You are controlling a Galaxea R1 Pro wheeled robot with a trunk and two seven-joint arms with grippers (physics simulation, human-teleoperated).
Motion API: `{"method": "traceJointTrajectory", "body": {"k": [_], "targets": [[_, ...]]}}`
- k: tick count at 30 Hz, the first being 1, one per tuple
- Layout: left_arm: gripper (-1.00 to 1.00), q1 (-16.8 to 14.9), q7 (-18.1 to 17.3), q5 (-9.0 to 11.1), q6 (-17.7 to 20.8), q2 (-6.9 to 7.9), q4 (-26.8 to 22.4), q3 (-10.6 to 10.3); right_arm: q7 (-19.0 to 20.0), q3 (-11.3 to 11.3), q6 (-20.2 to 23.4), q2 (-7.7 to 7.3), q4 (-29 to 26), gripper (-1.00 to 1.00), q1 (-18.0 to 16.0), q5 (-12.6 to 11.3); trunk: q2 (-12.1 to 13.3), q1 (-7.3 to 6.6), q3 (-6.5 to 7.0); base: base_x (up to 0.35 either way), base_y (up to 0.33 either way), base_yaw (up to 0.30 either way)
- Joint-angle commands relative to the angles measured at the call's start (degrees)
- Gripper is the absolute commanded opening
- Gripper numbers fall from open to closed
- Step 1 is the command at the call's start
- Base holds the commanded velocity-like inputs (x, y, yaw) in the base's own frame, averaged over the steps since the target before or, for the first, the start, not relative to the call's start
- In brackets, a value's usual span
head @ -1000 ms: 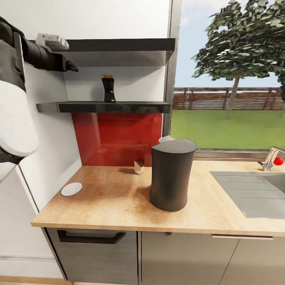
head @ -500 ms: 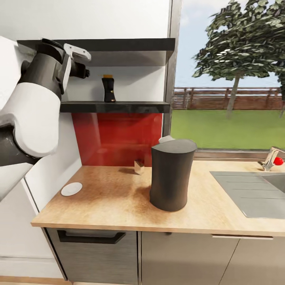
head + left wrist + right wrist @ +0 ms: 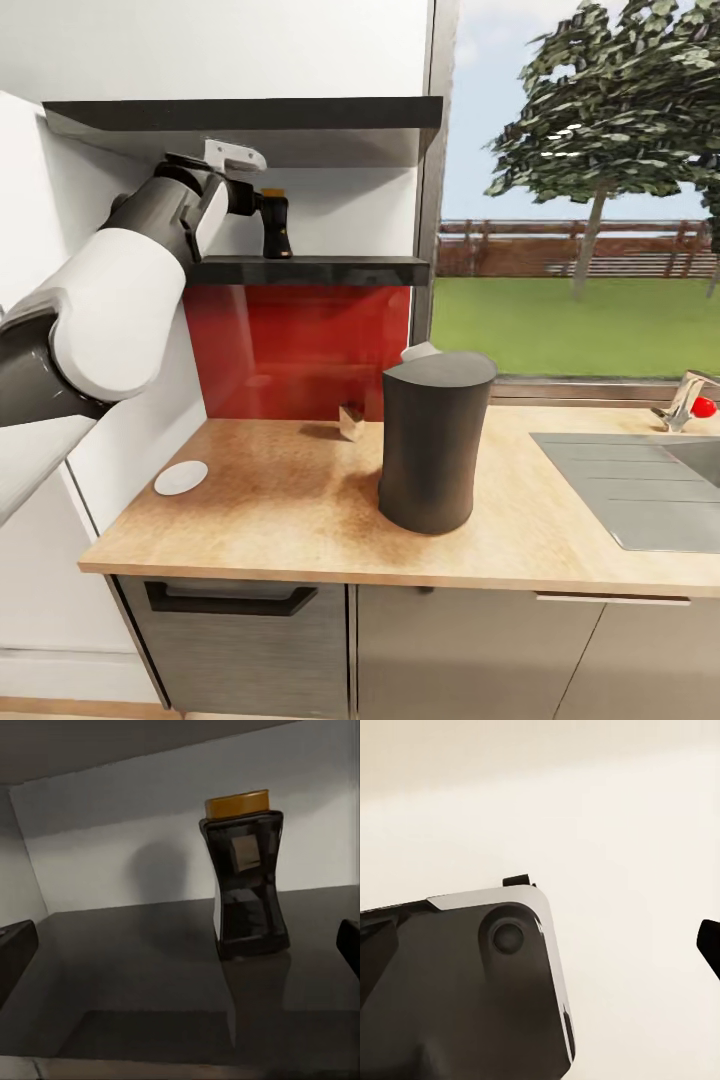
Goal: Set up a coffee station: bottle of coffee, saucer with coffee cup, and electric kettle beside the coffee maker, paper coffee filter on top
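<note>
Left gripper (image 3: pixel 262 203): up at the shelf (image 3: pixel 320 270), right beside the bottle (image 3: pixel 275 224); from the wrist the fingertips (image 3: pixel 15 952) sit wide at both edges with nothing between them, so the jaws stand apart and empty.
Bottle: upright on the shelf, amber cap up, near the wall; in the wrist view (image 3: pixel 245 874) it stands off to one side of the gap, not centred.
Tip risk: it's tall and pinched at the waist, so a finger brushing its side on the way in could knock it over or shove it against the wall.
Fall risk: a toppled bottle could roll off the shelf edge onto the countertop (image 3: pixel 300 500) below.
Clearance risk: the thicker board above (image 3: pixel 300 115) hangs close over the wrist; lifting too high after the grab could bump it.
Landing spot: coffee maker (image 3: pixel 433 440) on the countertop, bare space on its left; saucer (image 3: pixel 181 477) by the wall.
Right gripper: can't tell whether it's apart or closed; its wrist view gives me a dark glossy panel (image 3: pixel 457 990) against a pale surface.
</note>
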Motion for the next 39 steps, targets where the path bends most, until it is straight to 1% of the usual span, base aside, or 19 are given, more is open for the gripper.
{"method": "traceJointTrajectory", "body": {"k": [1, 15, 18, 19, 21, 23, 31, 33, 37, 39], "targets": [[1.00, 0.03, 0.19, 0.09, -0.04, -0.03, 0.24, 0.19, 0.04, -0.11, -0.21, 0.01, 0.04, 1.00, -0.01, -0.37, -0.04, 0.02, -0.02, 0.000, 0.000, 0.000], [1.00, 0.04, 0.39, 1.00, -0.52, 0.10, -0.36, 0.40, 0.04, -0.11, -0.15, 0.01, 0.13, 1.00, -0.01, -0.45, -0.04, 0.02, -0.02, 0.000, 0.000, 0.000], [1.00, 0.03, 0.38, 2.10, -0.47, 0.20, -0.42, 1.22, 0.04, -0.11, -0.14, 0.01, 0.13, 1.00, -0.01, -0.46, -0.04, 0.02, -0.02, 0.000, 0.000, 0.000], [1.00, 0.03, 0.38, 2.87, -0.45, 0.21, -0.41, 1.59, 0.04, -0.11, -0.14, 0.01, 0.13, 1.00, -0.01, -0.46, -0.04, 0.02, -0.02, 0.000, 0.000, 0.000], [1.00, 0.03, 0.38, 3.89, -0.44, 0.23, -0.38, 1.93, 0.04, -0.11, -0.13, 0.01, 0.13, 1.00, -0.01, -0.46, -0.04, 0.02, -0.02, 0.004, 0.000, 0.000], [1.00, 0.05, 0.38, 4.51, -0.44, 0.28, -0.36, 2.13, 0.04, -0.11, -0.13, 0.01, 0.15, 1.00, -0.01, -0.46, -0.04, 0.02, -0.02, 0.068, -0.009, 0.000], [1.00, 0.22, 0.30, 5.41, -0.43, 0.33, -0.19, 2.37, 0.04, -0.11, -0.13, 0.01, 0.15, 1.00, -0.01, -0.46, -0.04, 0.02, -0.02, 0.257, -0.039, -0.029], [1.00, 0.48, 0.30, 5.88, -0.48, 0.30, -0.19, 2.36, 0.04, -0.12, -0.13, 0.01, 0.14, 1.00, -0.01, -0.46, -0.04, 0.02, -0.02, 0.254, -0.007, -0.203], [1.00, 1.84, 0.32, 7.70, -0.88, 0.32, -0.31, 2.35, 0.04, -0.12, -0.13, 0.01, 0.13, 1.00, -0.01, -0.46, -0.04, 0.02, -0.02, 0.110, -0.003, -0.262], [1.00, 2.28, 0.34, 8.17, -1.32, 0.33, -0.33, 2.35, 0.04, -0.11, -0.13, 0.01, 0.13, 1.00, -0.01, -0.46, -0.04, 0.02, -0.02, 0.038, -0.001, -0.254]]}}
